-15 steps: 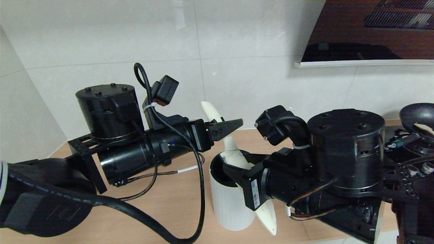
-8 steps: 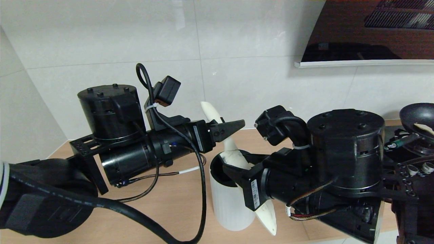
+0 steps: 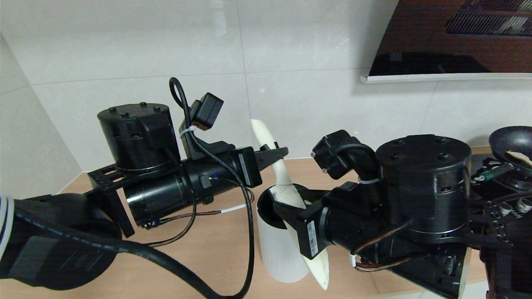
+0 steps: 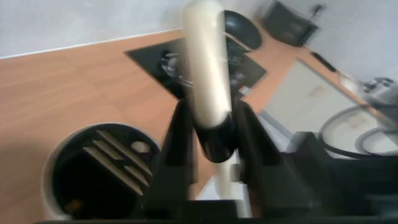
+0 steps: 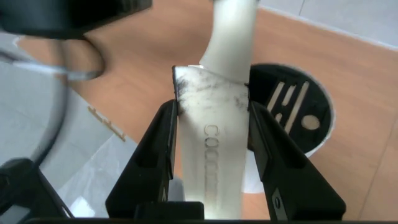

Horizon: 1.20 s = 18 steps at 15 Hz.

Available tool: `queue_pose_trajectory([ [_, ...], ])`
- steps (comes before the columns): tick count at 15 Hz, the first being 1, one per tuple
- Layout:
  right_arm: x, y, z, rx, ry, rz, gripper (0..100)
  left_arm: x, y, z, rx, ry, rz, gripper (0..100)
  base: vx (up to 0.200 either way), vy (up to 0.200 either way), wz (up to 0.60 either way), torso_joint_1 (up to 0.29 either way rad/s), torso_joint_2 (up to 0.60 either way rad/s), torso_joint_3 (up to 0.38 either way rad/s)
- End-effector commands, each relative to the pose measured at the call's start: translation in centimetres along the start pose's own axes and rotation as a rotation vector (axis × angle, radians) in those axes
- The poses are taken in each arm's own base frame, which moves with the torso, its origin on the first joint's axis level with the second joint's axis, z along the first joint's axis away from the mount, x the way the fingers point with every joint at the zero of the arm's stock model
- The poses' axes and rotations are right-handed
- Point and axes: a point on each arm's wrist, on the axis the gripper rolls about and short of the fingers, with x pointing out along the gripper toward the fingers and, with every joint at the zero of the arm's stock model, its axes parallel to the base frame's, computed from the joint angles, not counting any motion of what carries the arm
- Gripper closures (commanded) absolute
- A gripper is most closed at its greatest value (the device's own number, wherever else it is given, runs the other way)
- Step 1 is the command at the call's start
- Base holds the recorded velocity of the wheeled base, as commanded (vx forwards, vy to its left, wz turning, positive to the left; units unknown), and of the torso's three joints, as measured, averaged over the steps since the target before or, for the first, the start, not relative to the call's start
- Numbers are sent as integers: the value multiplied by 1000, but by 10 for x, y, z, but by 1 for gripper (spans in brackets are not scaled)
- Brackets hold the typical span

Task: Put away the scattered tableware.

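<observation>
Left gripper is closed on the upper handle of the white knife — in the left wrist view its fingers press both sides of the handle. Right gripper is clamped on the wider, scuffed flat part lower down. The knife is held tilted, above and across the mouth of the white utensil holder; its lower tip hangs outside, in front of the holder's near wall. The holder stands upright on the wooden counter. A black pan sits at far right, well apart.
</observation>
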Motion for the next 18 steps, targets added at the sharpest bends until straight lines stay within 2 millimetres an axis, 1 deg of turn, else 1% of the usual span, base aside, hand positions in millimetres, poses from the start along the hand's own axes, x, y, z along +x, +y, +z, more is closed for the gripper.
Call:
queue_pose_trajectory([
  [1, 0, 0, 1, 2, -2, 0, 100, 0, -1, 1, 1, -3, -3, 100, 0, 0, 0, 0, 0, 0],
  [8, -1, 0, 3, 16, -15, -16, 100, -1, -1, 1, 2, -5, -4, 100, 0, 0, 0, 0, 0, 0],
  [9, -1, 0, 4, 18, -18, -16, 0, -1, -1, 1, 1, -5, -4, 100, 0, 0, 0, 0, 0, 0],
  [11, -3, -1, 5, 21, -28, -19, 0, -2, -2, 3, 2, -11, -5, 100, 0, 0, 0, 0, 0, 0],
  [13, -13, -9, 16, 35, -75, -34, 0, -9, -8, 10, 11, -39, -15, 100, 0, 0, 0, 0, 0, 0],
  [15, -25, -16, 27, 47, -114, -50, 0, -21, -16, 20, 24, -80, -32, 100, 0, 0, 0, 0, 0, 0],
  [17, -34, -25, 33, 53, -142, -72, 0, -37, -24, 34, 41, -137, -42, 100, 0, 0, 0, 0, 0, 0],
  [18, -35, -30, 35, 54, -146, -90, 0, -45, -22, 42, 55, -172, -27, 100, 0, 0, 0, 0, 0, 0],
])
